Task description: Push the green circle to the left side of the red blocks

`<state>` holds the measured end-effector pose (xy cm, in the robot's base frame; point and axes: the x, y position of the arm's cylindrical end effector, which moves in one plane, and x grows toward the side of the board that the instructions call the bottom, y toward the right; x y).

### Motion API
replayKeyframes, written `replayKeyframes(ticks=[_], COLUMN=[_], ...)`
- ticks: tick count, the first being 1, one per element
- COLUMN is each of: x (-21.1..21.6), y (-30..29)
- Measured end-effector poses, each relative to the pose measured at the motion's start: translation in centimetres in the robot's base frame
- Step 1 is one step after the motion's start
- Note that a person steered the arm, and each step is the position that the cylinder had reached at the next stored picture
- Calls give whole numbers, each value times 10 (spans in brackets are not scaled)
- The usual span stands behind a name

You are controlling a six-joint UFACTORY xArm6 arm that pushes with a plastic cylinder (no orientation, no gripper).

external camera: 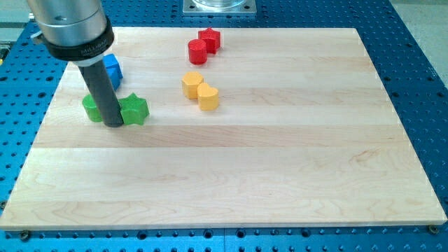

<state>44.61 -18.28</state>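
My tip (pixel 114 124) rests on the board between two green blocks. The green circle (pixel 90 108) is just to its left, partly hidden by the rod. The green star (pixel 134 109) is just to its right. Whether the tip touches either block cannot be told. Two red blocks sit at the view's top centre: a red circle (pixel 197 51) and a red star (pixel 209 38) touching it on its upper right. They lie well to the right of and above the green circle.
A blue block (pixel 112 68) sits behind the rod, above the green blocks. Two yellow blocks (pixel 192 84) (pixel 208 96) sit together below the red ones. The wooden board (pixel 280 161) lies on a blue perforated table.
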Motion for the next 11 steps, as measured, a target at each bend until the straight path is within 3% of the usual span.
replayKeyframes(ticks=[1, 2, 3, 5, 8, 9, 10, 11], x=[33, 11, -22, -82, -143, -162, -142, -87], y=[-31, -53, -29, 78, 47, 109, 62, 53])
